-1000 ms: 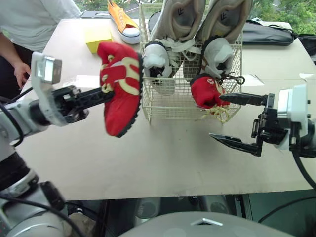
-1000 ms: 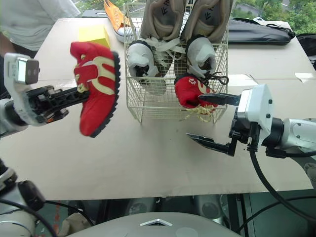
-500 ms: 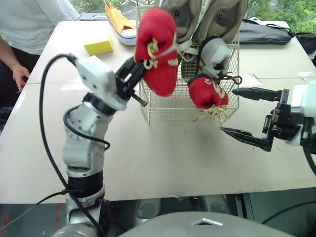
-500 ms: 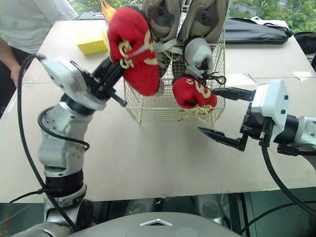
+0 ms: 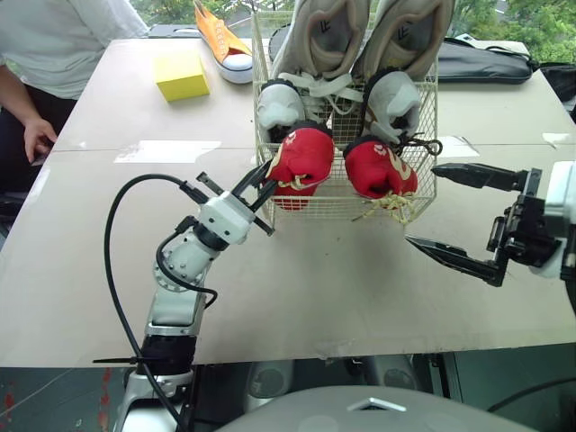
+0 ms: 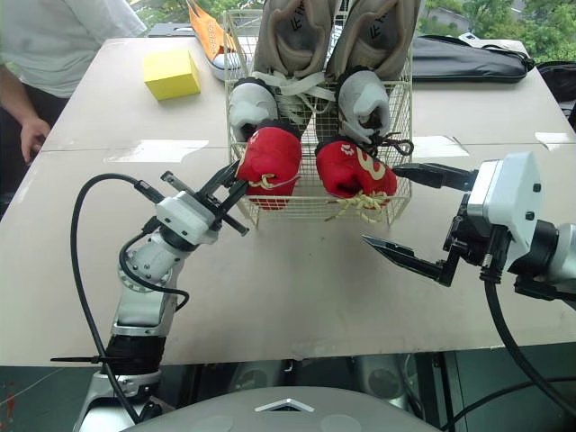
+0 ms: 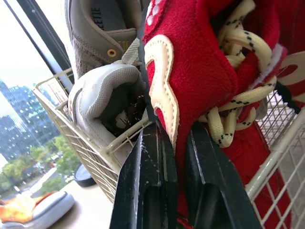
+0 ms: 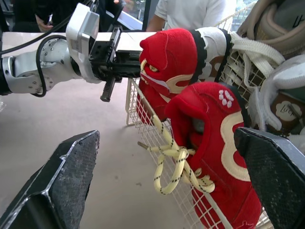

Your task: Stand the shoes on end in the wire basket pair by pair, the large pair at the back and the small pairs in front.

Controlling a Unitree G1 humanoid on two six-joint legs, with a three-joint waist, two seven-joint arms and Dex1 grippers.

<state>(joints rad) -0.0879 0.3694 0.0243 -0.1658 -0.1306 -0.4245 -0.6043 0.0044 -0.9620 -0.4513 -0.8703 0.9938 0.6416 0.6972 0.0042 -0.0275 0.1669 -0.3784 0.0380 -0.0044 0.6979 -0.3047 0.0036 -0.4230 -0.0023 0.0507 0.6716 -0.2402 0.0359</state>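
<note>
Red shoe (image 5: 301, 160) clamped in the left gripper (image 5: 267, 178), forearm raised to the basket (image 5: 331, 203); right gripper (image 5: 423, 204) gapes.

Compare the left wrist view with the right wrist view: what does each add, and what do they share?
Left wrist view: an orange shoe lying beyond the wire basket. Right wrist view: the open right hand, the second red shoe with loose laces, a person's white shirt. Both: the left hand shut on the first red shoe, the basket, a grey shoe, a beige shoe.
</note>
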